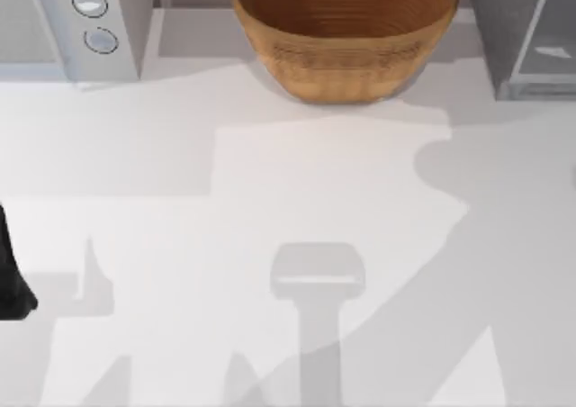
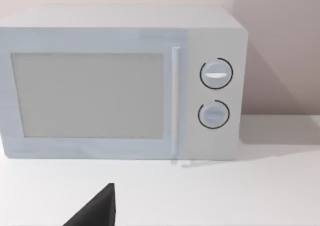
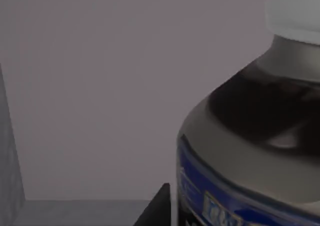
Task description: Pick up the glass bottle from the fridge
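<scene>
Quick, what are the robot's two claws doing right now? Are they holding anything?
Left claw: near the white microwave; open or closed cannot be told.
Right claw: inside the fridge, right beside the glass bottle; a grip cannot be told.

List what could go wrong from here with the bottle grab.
The right hand sits very close beside the glass bottle inside the fridge, so a small sideways move might knock it over. The grey fridge wall is near, leaving little room to correct. The left arm idles at the table's left edge.

The glass bottle (image 3: 250, 151), dark with a blue label, stands upright inside the grey fridge (image 1: 522, 29).
</scene>
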